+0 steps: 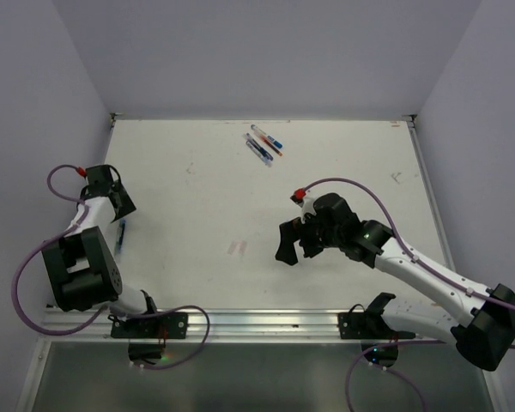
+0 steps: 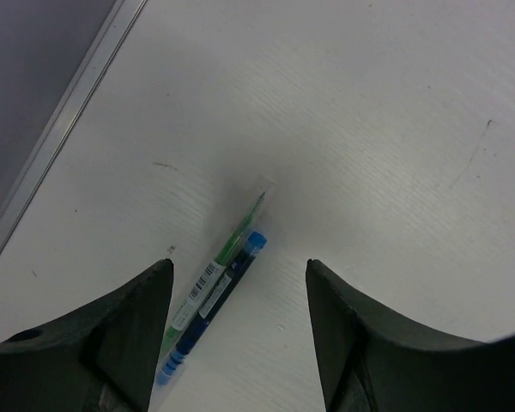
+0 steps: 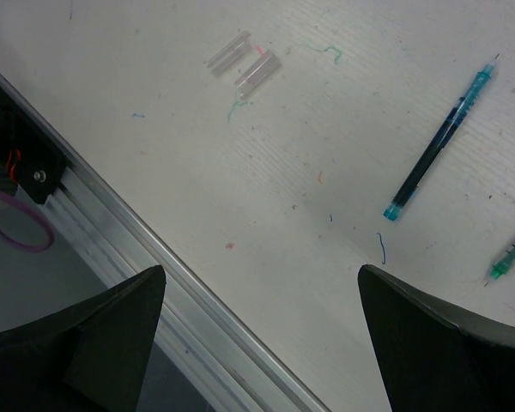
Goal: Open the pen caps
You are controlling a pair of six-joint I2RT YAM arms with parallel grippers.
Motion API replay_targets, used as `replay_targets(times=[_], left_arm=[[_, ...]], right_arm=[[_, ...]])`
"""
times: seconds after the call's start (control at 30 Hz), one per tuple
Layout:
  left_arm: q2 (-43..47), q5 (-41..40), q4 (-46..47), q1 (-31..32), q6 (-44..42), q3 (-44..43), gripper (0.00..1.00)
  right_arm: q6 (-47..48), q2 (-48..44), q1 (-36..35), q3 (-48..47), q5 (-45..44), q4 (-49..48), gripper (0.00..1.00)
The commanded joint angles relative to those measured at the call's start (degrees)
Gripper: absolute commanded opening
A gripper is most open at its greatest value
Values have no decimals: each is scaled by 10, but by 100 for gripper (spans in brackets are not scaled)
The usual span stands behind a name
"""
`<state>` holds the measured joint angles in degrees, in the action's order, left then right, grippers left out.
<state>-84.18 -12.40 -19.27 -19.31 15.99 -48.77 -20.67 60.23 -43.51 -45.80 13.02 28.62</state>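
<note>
In the left wrist view a green pen [image 2: 227, 249] and a dark blue pen [image 2: 219, 296] with a blue end cap [image 2: 255, 241] lie side by side on the table. My left gripper [image 2: 240, 266] is open above them, with the pens nearer its left finger. In the top view it [image 1: 118, 204] sits at the table's left edge, over a pen [image 1: 121, 233]. Several more pens [image 1: 263, 144] lie at the far middle. My right gripper [image 1: 296, 249] is open and empty, over the table's middle. Its wrist view shows a dark pen with teal ends [image 3: 438, 150] and another pen [image 3: 513, 255].
Two short clear tubes [image 3: 240, 64] lie loose ahead of my right gripper [image 3: 262, 268]; they show faintly in the top view [image 1: 238, 247]. The metal rail [image 3: 180, 283] of the near table edge runs on the near side of my right gripper. White walls close the table's sides.
</note>
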Motion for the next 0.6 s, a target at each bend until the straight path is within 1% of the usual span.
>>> replay_targets(times=[0.0, 0.13, 0.27, 0.33, 0.57], left_arm=[[-18, -2, 26, -7, -26, -27, 65], [-35, -21, 41, -8, -32, -25, 59], [-57, -21, 45, -11, -40, -29, 51], [-62, -18, 52, -12, -41, -28, 48], [-71, -10, 70, -13, -44, -32, 48]], right_arm=[[8, -14, -4, 2, -3, -7, 99], [9, -14, -4, 0, -6, -6, 99], [9, -14, -4, 2, -6, -6, 99], [9, -14, -4, 2, -6, -6, 99], [9, -13, -4, 2, -7, -6, 99]])
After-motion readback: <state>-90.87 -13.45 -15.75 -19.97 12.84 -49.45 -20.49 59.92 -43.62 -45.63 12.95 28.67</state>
